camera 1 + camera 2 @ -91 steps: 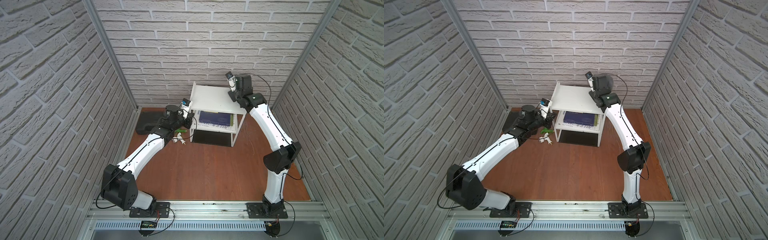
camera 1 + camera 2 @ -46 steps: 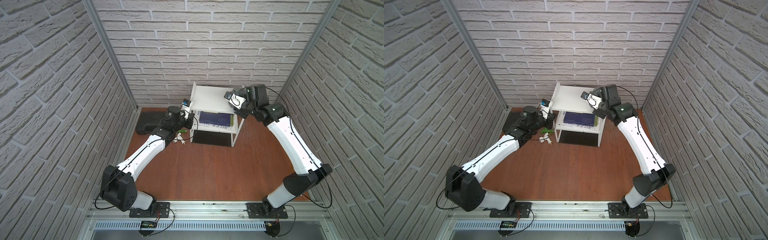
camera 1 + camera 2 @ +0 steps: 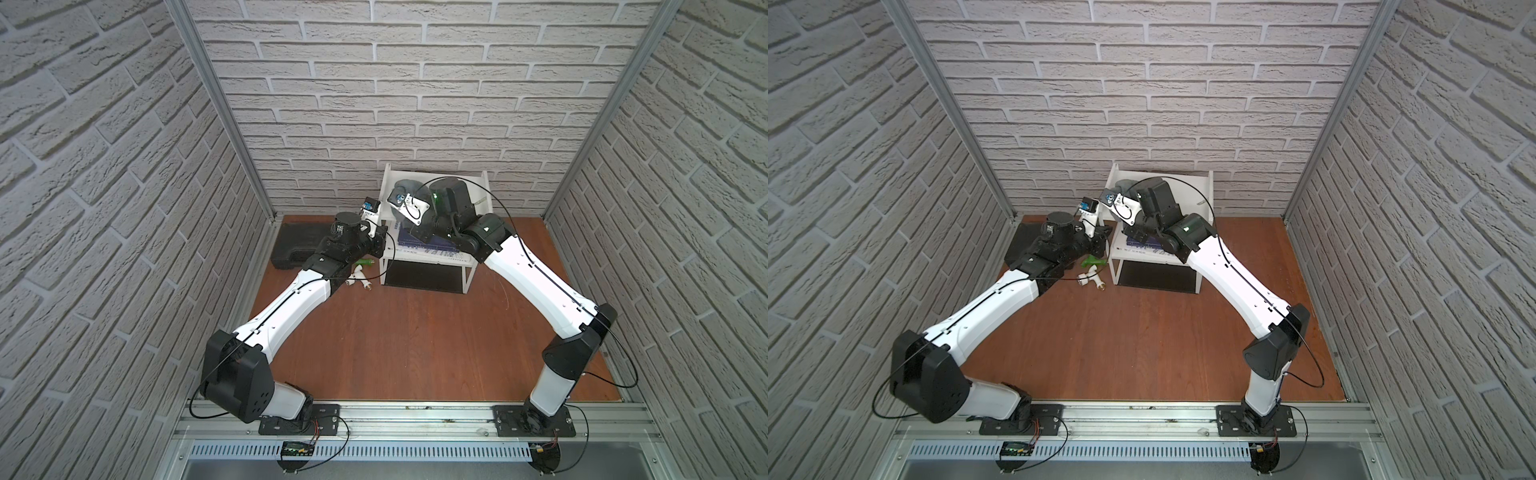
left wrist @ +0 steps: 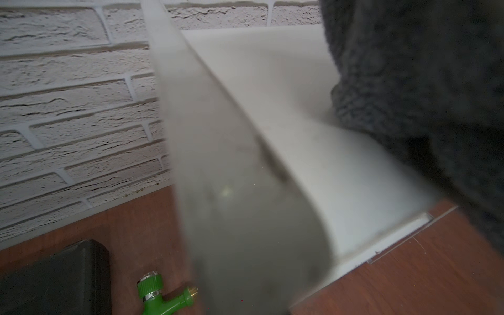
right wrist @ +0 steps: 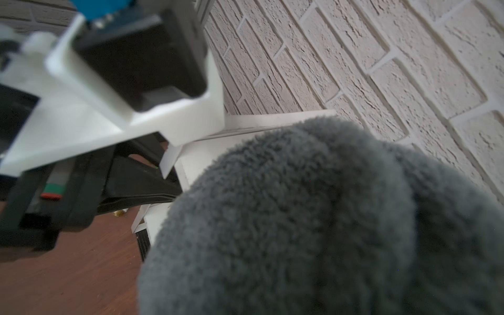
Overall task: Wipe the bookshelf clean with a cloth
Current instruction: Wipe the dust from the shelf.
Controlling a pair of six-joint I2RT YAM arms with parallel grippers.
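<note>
Now clamped shut inside the bunched grey cloth [image 5: 300, 218], the right gripper [image 3: 401, 194] has swept from the right rear of the bookshelf [image 3: 471, 185] to the left of its top, so that pass looks nearly done. The left gripper [image 3: 381, 237] appears to pinch the side rail [image 5: 167, 161]. The right wrist view shows that pinch.

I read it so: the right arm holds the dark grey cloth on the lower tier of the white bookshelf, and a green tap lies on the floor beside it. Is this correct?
Wrong in one thing: the cloth lies on the top board of the bookshelf, not the lower tier; the left wrist view shows it. The green tap does lie on the floor beside it.
</note>
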